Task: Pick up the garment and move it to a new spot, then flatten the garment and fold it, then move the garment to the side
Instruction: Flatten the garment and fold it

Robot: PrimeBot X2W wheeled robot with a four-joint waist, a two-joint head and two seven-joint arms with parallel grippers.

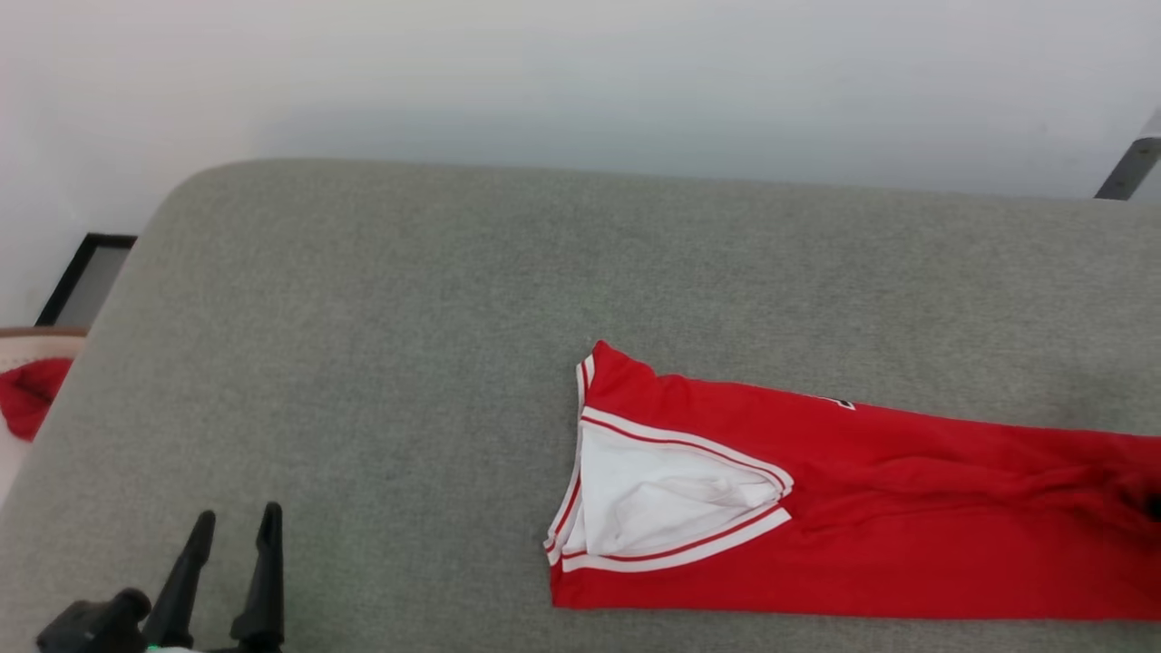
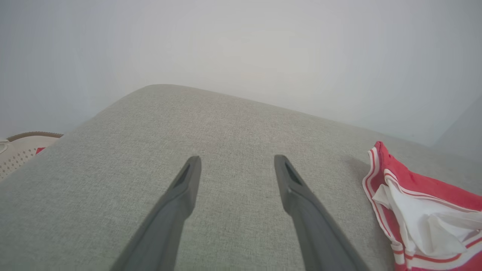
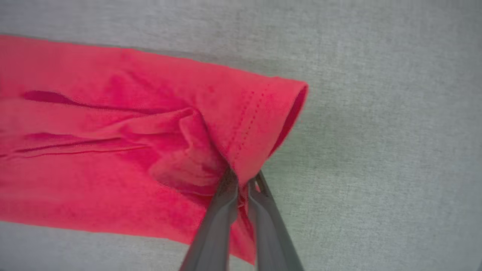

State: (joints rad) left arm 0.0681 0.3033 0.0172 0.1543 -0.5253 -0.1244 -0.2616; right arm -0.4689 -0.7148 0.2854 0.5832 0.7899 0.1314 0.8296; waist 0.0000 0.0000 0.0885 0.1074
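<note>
The garment (image 1: 871, 508) is a red jersey folded into a long band on the grey cushion, running off the right edge of the head view. Its white sleeve with red-striped trim (image 1: 662, 494) faces left, and shows too at the right of the left wrist view (image 2: 421, 214). My right gripper (image 3: 243, 180) is shut on the garment's red hem end, the cloth bunched and lifted between its dark fingers. My left gripper (image 1: 236, 521) stands open at the lower left, over bare cushion, well left of the sleeve, its fingers (image 2: 188, 180) spread wide with nothing between them.
The grey fabric cushion (image 1: 408, 345) has a rounded far-left corner and a pale wall behind it. Off its left edge sits a pale basket (image 2: 22, 148) with a plain red cloth (image 1: 27, 394) in it. A dark frame (image 1: 86, 272) leans by the wall.
</note>
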